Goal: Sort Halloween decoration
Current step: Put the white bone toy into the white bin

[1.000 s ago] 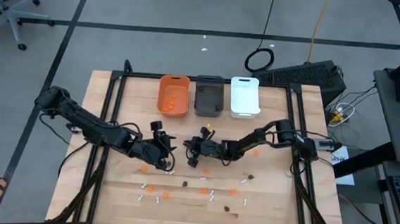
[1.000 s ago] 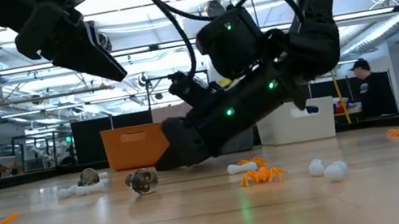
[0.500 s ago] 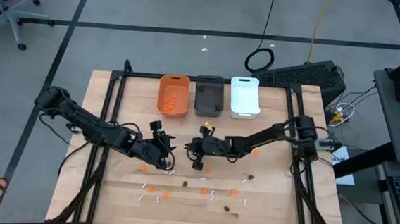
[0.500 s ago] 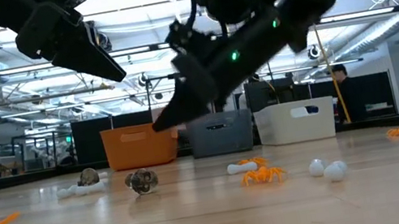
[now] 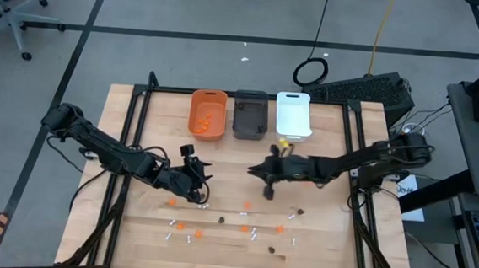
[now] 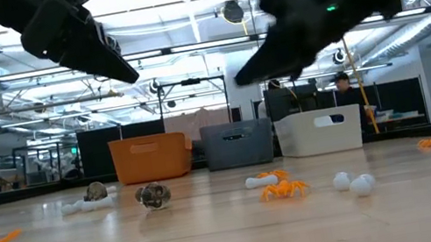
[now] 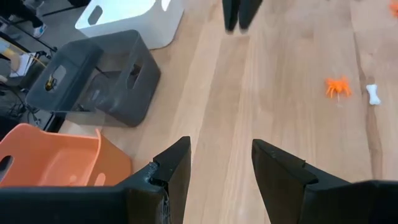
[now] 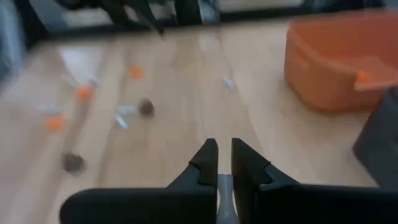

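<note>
1. The right gripper (image 5: 256, 170) has swung from table centre toward the white bin (image 5: 292, 115) and lifted; its fingers (image 8: 206, 163) pinch a small white stick (image 8: 222, 182), likely bound there.
2. The left gripper (image 5: 203, 180) stays put, open and empty.
3. The other pieces (image 5: 245, 229) lie near the front edge; the boards before the 3 bins are bare.

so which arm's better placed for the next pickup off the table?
Left. The left gripper hangs with fingers open beside loose pieces, such as the orange piece. The right gripper is raised, nearer the white bin, fingers almost together.
</note>
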Available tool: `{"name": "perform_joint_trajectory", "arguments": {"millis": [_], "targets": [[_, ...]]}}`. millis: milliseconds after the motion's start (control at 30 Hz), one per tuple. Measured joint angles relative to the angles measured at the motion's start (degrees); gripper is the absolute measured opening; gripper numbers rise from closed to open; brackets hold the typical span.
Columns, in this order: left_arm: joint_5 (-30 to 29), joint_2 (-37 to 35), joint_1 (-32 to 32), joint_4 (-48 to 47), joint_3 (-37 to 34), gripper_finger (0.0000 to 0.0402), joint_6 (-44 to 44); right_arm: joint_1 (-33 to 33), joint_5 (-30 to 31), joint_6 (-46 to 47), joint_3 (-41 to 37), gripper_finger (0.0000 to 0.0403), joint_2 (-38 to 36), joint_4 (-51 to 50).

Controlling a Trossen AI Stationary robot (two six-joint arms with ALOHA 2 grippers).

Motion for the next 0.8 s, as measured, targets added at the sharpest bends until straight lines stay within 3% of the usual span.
{"name": "perform_joint_trajectory", "arguments": {"millis": [133,267,633,800], "targets": [[-0.07,0.00,0.00,3.10,0.00,0.0168,1.29,0.78,0.29,-4.73,-10.45,0.0000,-4.75,14.62],[-0.07,0.00,0.00,6.06,0.00,0.0168,1.56,1.63,1.73,-14.57,-16.95,0.0000,-6.70,21.68],[-0.53,0.00,0.46,10.36,0.00,0.0168,0.99,1.93,1.70,-45.24,-18.32,0.0000,-7.49,22.37],[-0.66,0.00,0.60,10.85,0.00,0.0168,1.10,1.91,1.70,-54.49,-18.28,0.0000,-7.49,22.61]]}}
